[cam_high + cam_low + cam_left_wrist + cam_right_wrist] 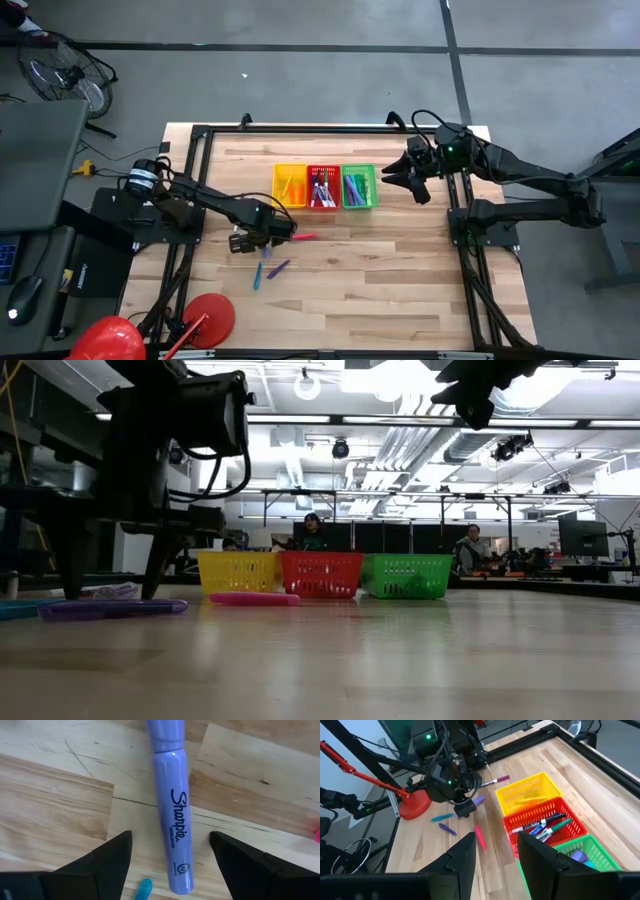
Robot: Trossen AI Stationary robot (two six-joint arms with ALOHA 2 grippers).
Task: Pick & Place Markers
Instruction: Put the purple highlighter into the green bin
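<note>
The step in hand is the pick: the left pincer (262, 240) is low over the desk (400, 270), and in the left wrist view its two fingers stand wide apart on both sides of a purple marker (172, 820) that lies flat on the wood between them. No finger touches it yet, so the marker is not gripped. The next move, it seems, calls for the pincer to go a little lower and to close across the barrel, then to lift it and carry it toward the baskets.

The right pincer (398, 180) waits beside the green basket (359, 187), above the desk; its fingers are open and hold nothing.

Three baskets stand in one row, touching: yellow (290, 186), red (323, 187) and green. Each of them already has markers inside, but these lie too close together for an exact count.

Loose on the desk, five markers can be counted in the right wrist view: a pink one (480, 837) nearest to the red basket, a blue one (441, 817), a dark purple one (447, 828), one with a purple cap (495, 780) beyond the yellow basket, and the purple one under the left pincer. A red object (208, 320) rests at the desk's near edge.
</note>
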